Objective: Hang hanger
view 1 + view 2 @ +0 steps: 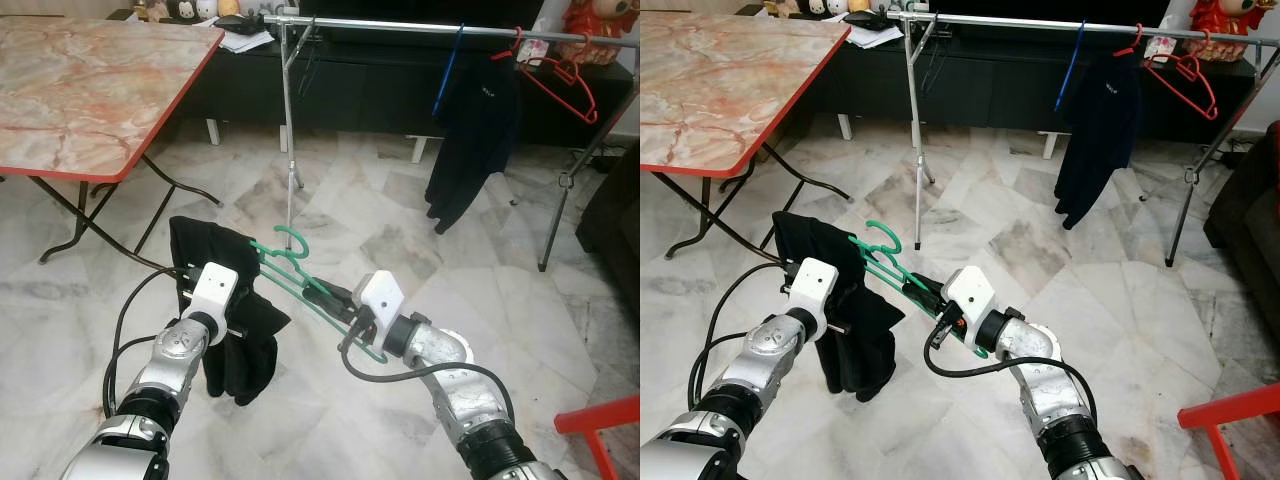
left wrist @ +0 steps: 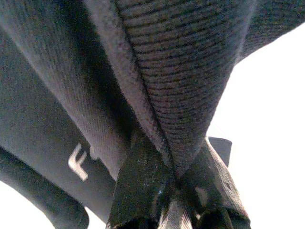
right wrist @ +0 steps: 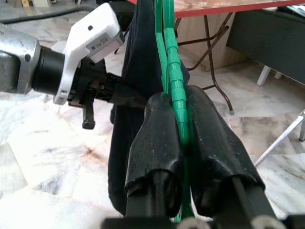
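Marble-tiled floor [image 1: 400,200] of a living room, with a red-edged marble-patterned folding desk [image 1: 90,90] at the robot's left and a dark low cabinet [image 1: 380,85] along the far wall. Metal clothes rail [image 1: 420,27] on thin legs across the background, carrying a dark hanging garment [image 1: 470,130] on a red hanger, an empty blue hanger [image 1: 447,70] and, near its right end, an empty red hanger [image 1: 560,78]. Corner of a red object [image 1: 600,415], possibly a chair, at lower right. In the foreground, well short of the rail and low over the floor, green hanger [image 1: 290,262] held between both arms, hook pointing up and away toward the rail. Right claw [image 1: 325,292] closed on the green hanger, both black fingers [image 3: 157,138] pressed against the green bar in the right wrist view. Black garment [image 1: 225,300] draped over the hanger's left end and hanging down in folds toward the floor. Left claw [image 1: 240,325] buried in that cloth; in the left wrist view, fingers drawn together around a ribbed fold of the black garment, apparently clamped on it, though blurred at such close range. White camera housings on both wrists; black cables [image 1: 125,330] looping below the arms.
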